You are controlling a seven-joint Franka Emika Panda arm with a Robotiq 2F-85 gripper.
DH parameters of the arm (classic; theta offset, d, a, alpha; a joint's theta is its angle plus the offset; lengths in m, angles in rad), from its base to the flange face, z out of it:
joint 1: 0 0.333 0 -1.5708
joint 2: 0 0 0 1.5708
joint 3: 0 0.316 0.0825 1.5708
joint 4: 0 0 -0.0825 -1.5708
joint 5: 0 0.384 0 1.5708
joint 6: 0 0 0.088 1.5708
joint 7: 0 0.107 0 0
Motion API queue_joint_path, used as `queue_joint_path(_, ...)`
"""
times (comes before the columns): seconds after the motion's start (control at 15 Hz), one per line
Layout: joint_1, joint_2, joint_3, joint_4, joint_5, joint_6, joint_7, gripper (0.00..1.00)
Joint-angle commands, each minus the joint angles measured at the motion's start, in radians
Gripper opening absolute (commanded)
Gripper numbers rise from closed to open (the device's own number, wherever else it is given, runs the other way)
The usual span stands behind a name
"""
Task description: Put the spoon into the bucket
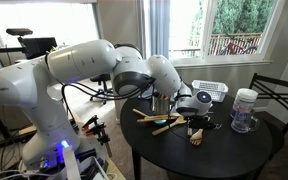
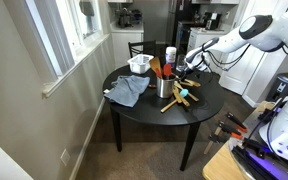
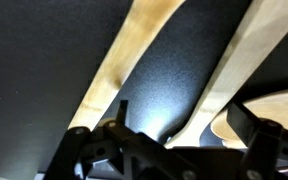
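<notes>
The bucket [image 2: 166, 88], a small shiny metal pail, stands near the middle of the round black table [image 2: 134, 112]. Several wooden utensils [image 2: 179, 98] lie beside it, also seen as wooden utensils [image 1: 160, 121] from the far side. In the wrist view two pale wooden handles cross the dark tabletop. The right-hand handle [image 3: 234, 60] runs down between my fingers, and a rounded wooden bowl [image 3: 246, 118] lies by the right finger [image 3: 264, 135]. My gripper [image 3: 189, 128] hangs low over the table, open, with nothing clamped. It also shows as the gripper [image 1: 196, 110] and the gripper [image 2: 190, 68] in both exterior views.
A white slotted basket [image 1: 210, 92] and a clear jar with a white lid [image 1: 244, 110] stand at the table's back. A grey cloth [image 2: 129, 92] lies on the table's window side. A blue-headed utensil [image 2: 184, 86] lies among the wooden ones. Chairs stand around the table.
</notes>
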Motion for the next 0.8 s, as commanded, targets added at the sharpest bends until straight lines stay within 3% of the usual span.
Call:
queue_joint_path(0.0, 0.026, -0.014, -0.028, -0.009, 0.012, 0.026, 0.012, 1.00)
queue_joint_path(0.73, 0.061, -0.010, -0.027, -0.013, 0.010, -0.011, -0.008, 1.00)
